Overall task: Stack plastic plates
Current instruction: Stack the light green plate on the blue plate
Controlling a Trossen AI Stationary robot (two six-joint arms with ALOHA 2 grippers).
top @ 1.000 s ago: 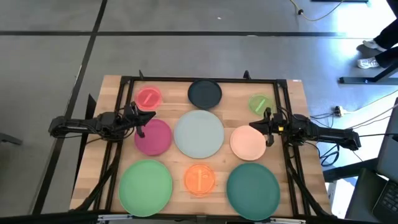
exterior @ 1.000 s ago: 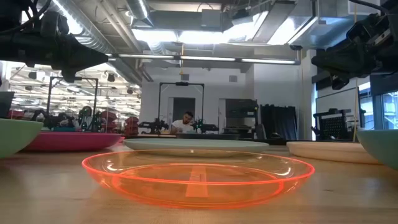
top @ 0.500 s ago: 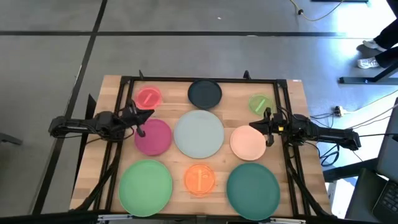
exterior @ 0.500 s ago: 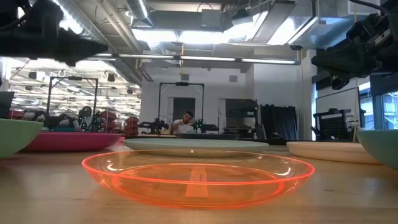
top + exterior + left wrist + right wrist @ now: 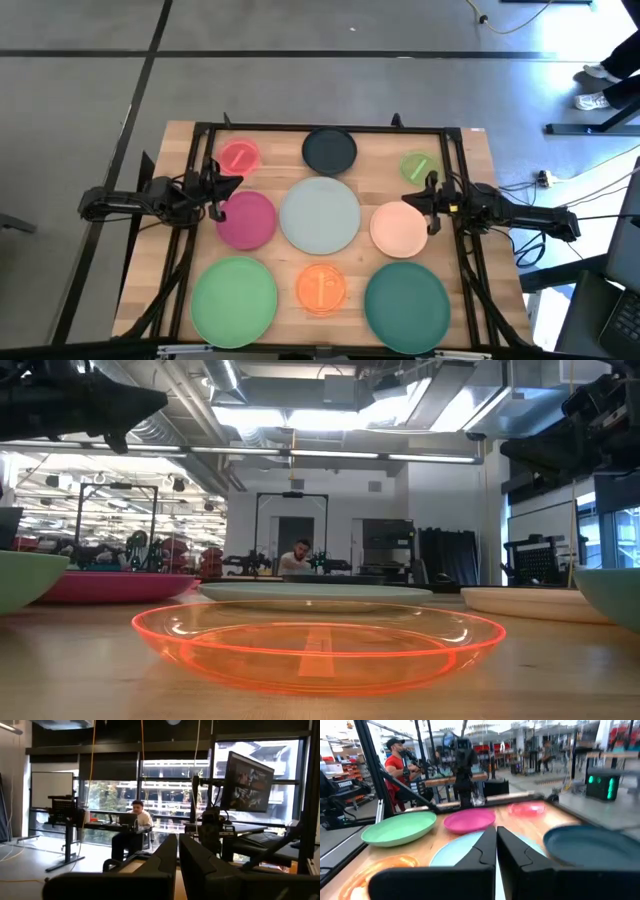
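While nothing on the worktop has shifted in the high view, the left hand has drawn back a little from the magenta plate toward its own side, and now hovers at that plate's outer edge, pinched narrow and empty. Means no stacking started: all nine plates lie single. Pink plate, navy plate and small green plate along the far row; pale blue plate in the centre, peach plate beside it; large green plate, orange plate and teal plate along the near row. Right hand unmoved, pinched narrow, empty, above the peach plate's outer rim.

From the low view: orange plate flat in front, untouched; both arms held high, clear of every plate; a person seated far back in the room.

From the left wrist view: fingers nearly together, nothing between, aimed level across the room; no plate in sight.

From the right wrist view: fingers close together, empty, over the pale blue plate, magenta plate beyond; a person in red standing behind.
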